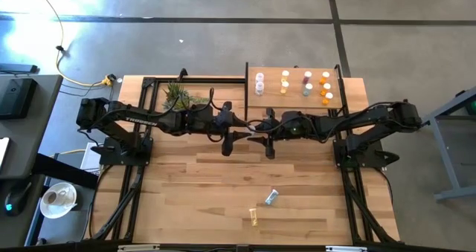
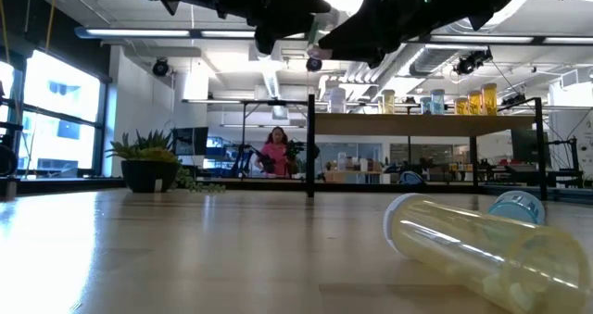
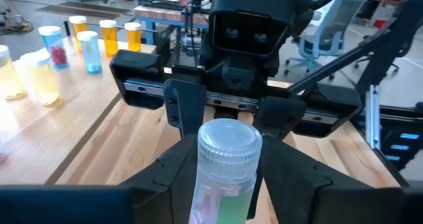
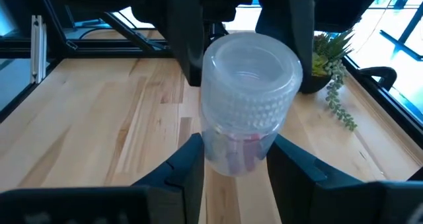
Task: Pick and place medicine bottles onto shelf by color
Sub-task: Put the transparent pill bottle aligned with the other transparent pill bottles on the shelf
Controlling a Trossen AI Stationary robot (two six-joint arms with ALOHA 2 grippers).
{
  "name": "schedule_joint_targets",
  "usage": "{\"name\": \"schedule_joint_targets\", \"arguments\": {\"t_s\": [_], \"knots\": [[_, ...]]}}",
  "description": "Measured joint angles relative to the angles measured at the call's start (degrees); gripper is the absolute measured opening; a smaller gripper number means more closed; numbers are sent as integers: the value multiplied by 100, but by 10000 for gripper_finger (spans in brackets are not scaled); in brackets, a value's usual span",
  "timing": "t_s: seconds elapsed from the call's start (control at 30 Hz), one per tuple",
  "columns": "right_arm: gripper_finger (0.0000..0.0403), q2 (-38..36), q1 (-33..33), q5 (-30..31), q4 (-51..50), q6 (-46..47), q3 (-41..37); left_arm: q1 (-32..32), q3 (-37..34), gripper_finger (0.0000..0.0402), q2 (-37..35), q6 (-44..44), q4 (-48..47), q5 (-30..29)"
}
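Two dark grippers met nose to nose above the middle of the planked tabletop (image 1: 223, 178), the left gripper (image 1: 227, 144) and the right gripper (image 1: 269, 144) just beside each other; each wrist view showed the same small clear bottle with a pale ribbed cap standing upright between that arm's own fingers, cap towards the camera, long axis running across the fingers; at the left gripper the bottle (image 3: 223, 174), with a greenish and pinkish tint inside, sat between fingers closed in to its sides, apparently touching it, though whether the grip was firm I could not tell; the right gripper's two fingers were at that same bottle; the raised light-wood shelf (image 1: 269, 99) lay on the far right of the table, nearer the right arm, already carrying rows of white-capped bottles in clear, orange and yellow tints; so the coming move probably turned on carrying a bottle far and to the right; two more bottles lay on their sides near the table's near edge, a pale yellow one (image 1: 255, 219) and a bluish one (image 1: 272, 198), well apart from both grippers.
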Motion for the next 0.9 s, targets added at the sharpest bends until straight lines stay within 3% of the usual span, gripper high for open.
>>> {"name": "schedule_joint_targets", "arguments": {"t_s": [0.27, 0.37, 0.7, 0.9], "knots": [[124, -2, 2, 25, 2, 1, 0, 0, 0, 133, 0, 149, 12, 16], [129, -2, 13, 303, -20, -5, 0, 4, 0, 132, 0, 169, 16, 9], [213, -75, 7, 490, -178, 9, 0, 0, 0, 132, 0, 147, 14, -139], [223, -342, -24, 605, -518, 143, 0, 2, 0, 131, 0, 145, 32, -382]]}}
